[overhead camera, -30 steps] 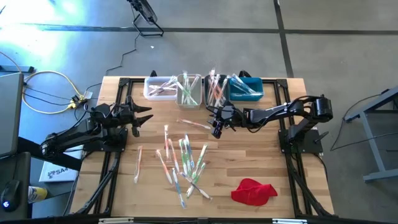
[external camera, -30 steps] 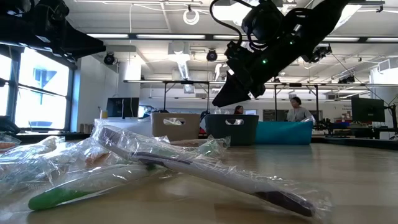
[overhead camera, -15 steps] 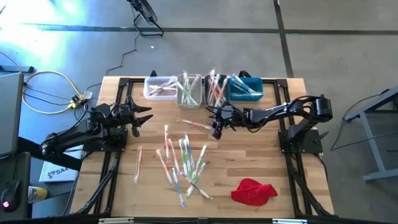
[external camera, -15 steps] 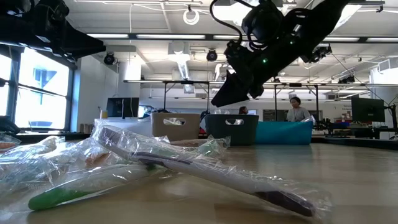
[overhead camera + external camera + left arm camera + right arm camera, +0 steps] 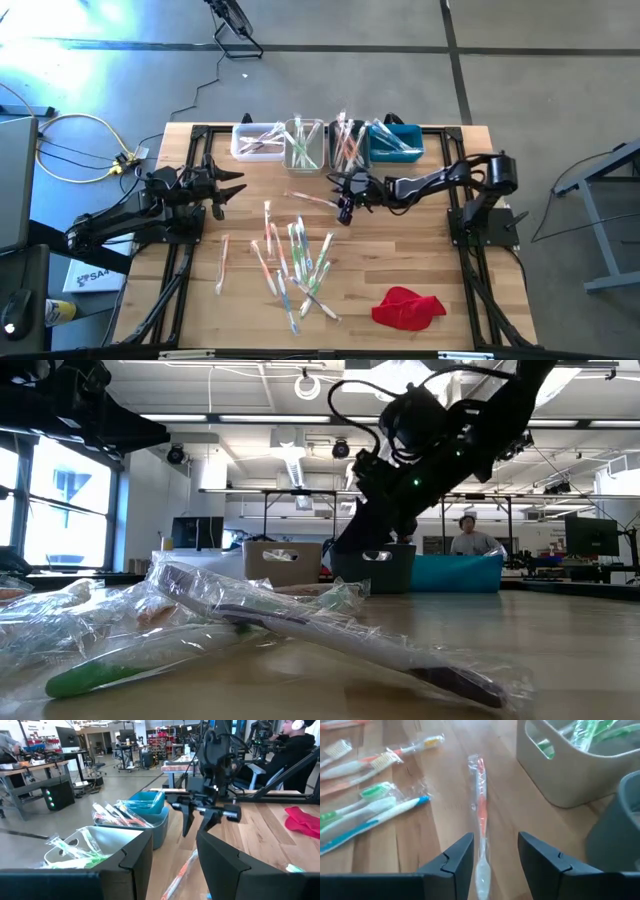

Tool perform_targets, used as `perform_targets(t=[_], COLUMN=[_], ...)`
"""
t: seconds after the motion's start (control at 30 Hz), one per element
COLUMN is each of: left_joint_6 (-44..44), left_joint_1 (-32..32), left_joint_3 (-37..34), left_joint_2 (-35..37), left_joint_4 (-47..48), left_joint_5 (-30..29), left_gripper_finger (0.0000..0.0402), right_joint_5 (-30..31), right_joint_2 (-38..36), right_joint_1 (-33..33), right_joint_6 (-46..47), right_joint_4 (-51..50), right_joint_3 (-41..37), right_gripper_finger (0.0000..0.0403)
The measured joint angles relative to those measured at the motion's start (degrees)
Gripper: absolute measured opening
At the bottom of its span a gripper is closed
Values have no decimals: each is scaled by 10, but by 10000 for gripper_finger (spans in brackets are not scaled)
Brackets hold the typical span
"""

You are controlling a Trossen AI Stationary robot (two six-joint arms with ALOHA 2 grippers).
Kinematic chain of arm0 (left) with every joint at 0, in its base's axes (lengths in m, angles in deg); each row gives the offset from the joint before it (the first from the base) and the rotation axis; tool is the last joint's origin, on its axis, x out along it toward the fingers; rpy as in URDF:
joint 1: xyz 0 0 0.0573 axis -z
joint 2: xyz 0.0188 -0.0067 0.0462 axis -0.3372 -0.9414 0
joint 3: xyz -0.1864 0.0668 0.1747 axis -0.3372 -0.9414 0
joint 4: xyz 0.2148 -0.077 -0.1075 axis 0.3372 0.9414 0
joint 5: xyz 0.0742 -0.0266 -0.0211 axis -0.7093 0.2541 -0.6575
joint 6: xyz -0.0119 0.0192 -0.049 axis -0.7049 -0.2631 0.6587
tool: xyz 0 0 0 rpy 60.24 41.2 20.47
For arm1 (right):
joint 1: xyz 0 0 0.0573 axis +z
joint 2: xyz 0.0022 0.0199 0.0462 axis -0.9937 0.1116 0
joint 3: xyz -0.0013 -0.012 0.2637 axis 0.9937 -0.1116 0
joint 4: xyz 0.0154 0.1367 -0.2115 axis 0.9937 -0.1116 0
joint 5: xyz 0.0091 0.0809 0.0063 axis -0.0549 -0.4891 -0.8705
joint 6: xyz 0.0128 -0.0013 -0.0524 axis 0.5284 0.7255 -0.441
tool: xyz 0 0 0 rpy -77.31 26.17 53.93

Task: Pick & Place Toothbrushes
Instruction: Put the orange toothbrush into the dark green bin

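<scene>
**A:** Orange-handled toothbrush [image 5: 480,815] sits alone on the wood, between the bin row and the main pile. Right gripper [image 5: 346,207] hangs over it, fingers apart, nothing held. Wrist cam has the brush running straight into the gap between its fingers.

**B:** So it's lined up. What does the grab need?

**A:** Imo drop straight down and close across the handle mid-length, not on the loose wrapper end. The clear wrap looks slippery and a pinch on film alone could slide off. The fingers should straddle the stick w/o nudging it sideways.

**B:** Left side?

**A:** Left gripper [image 5: 222,190] waits at the table's left edge, jaws apart, empty, well away from the target.

**B:** Anything in the way?

**A:** Not much. Beige bin [image 5: 570,765] with green brushes stands near the target's far end, the grey bin [image 5: 345,148] beside it, and the blue bin [image 5: 400,143] and white bin [image 5: 255,140] close off the row's ends. Approach is clear, but the lift should go up before swinging toward the bins so the brush clears the rims.

**B:** Rest of the pile?

**A:** Main pile of toothbrushes [image 5: 295,260] lies nearer the front edge, apart from this one, so there's no tangle. Red cloth [image 5: 408,306] sits at front right, out of the path. A person [image 5: 470,538] sits in the room behind, away from the table.
</scene>
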Motion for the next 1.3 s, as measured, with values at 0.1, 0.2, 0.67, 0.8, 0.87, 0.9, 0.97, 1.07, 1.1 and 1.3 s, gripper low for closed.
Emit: perform_targets(t=[0.1, 0.2, 0.67, 0.8, 0.87, 0.9, 0.97, 1.07, 1.1, 1.3], left_joint_6=[0, 0, 0, 0, 0, 0, 0, 0, 0, 0], left_joint_1=[0, 0, 0, 0, 0, 0, 0, 0, 0, 0], left_joint_3=[0, 0, 0, 0, 0, 0, 0, 0, 0, 0], left_joint_2=[0, 0, 0, 0, 0, 0, 0, 0, 0, 0], left_joint_4=[0, 0, 1, 1, 1, 1, 1, 1, 1, 1], left_joint_5=[0, 0, -1, -1, -1, -1, -1, -1, -1, -1], left_gripper_finger=[150, 150, 150, 150, 150, 150, 150, 150, 150, 150], right_joint_5=[5, 1, -5, -5, -5, -5, -5, -5, -5, -5], right_joint_2=[21, 36, 51, 51, 51, 51, 51, 51, 51, 51], right_joint_1=[-2, -7, -12, -12, -12, -12, -12, -12, -12, -12], right_joint_6=[-2, 1, 16, 18, 18, 18, 18, 18, 18, 18], right_joint_4=[13, 22, 8, 7, 5, 5, 5, 4, 4, 3], right_joint_3=[0, 0, 0, 0, 0, 0, 0, 0, 0, 0], right_gripper_finger=[146, 146, 146, 146, 146, 146, 146, 146, 146, 146])
